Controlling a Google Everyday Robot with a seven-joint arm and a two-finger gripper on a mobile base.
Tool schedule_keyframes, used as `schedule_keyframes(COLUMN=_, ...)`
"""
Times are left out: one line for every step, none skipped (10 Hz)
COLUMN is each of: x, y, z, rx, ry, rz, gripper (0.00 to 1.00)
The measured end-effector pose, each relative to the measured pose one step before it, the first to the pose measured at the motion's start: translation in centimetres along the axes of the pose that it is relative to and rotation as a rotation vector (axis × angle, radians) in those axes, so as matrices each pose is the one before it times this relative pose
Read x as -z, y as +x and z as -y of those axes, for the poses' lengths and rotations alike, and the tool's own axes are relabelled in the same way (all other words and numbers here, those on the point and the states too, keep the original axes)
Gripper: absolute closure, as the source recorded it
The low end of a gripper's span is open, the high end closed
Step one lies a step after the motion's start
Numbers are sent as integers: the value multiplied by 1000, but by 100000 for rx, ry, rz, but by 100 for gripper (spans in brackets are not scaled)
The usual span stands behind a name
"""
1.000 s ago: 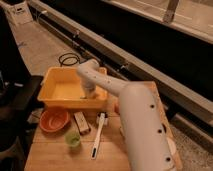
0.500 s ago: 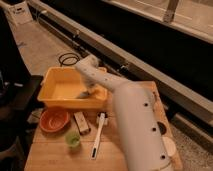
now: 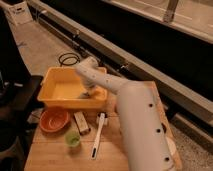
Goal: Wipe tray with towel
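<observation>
The yellow-orange tray (image 3: pixel 60 90) sits left of centre on the wooden bench (image 3: pixel 50 155). The white arm reaches down into its right side, where the gripper (image 3: pixel 89 92), fingers together, presses on the pale towel (image 3: pixel 86 95) against the tray floor. An orange bowl (image 3: pixel 53 119) stands just below the tray.
</observation>
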Motion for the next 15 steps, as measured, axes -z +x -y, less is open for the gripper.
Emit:
schedule_keyframes(x=-5, y=-525, z=1164, rx=539, ry=1500, rz=-624, gripper=100)
schedule_keyframes(x=-104, y=-521, z=1233, rx=887, ry=1296, rz=148, gripper=100)
schedule_keyframes(x=-176, y=103, z=489, rx=153, ry=558, rz=15, gripper=100)
schedule_keyframes(x=-108, y=315, z=651, rx=200, ry=1105, rz=57, gripper=100)
schedule_keyframes(x=1, y=-468, z=242, rx=780, ry=722, rz=1230, gripper=100)
schedule_keyframes(x=-35, y=-611, z=14, rx=808, ry=346, rz=1640, gripper=100)
schedule_keyframes(x=-48, y=-434, z=-392, rx=640, ry=-40, rz=1736, gripper=100)
schedule_keyframes(x=226, y=-514, z=-795, rx=483, ry=-180, rz=1767, gripper=100)
schedule_keyframes(x=341, y=-210, z=-876, rx=-473, ry=-322, rz=1262, gripper=100)
schedule_keyframes(x=259, y=435, z=-644, rx=-730, ry=-378, rz=-102, gripper=100)
schedule_keyframes(x=420, y=1033, z=-609, rx=-1417, ry=-1063, rz=-1988, gripper=100)
schedule_keyframes(x=416, y=954, z=-255, rx=-1499, ry=-844, rz=-3066, gripper=100)
schedule_keyframes(x=500, y=1277, z=235, rx=-1412, ry=-144, rz=-3303, gripper=100)
schedule_keyframes(x=336, y=1326, z=382, rx=-1381, ry=-469, rz=-3698, gripper=100)
schedule_keyframes(x=300, y=392, z=713, rx=-678, ry=539, rz=-1477, gripper=100)
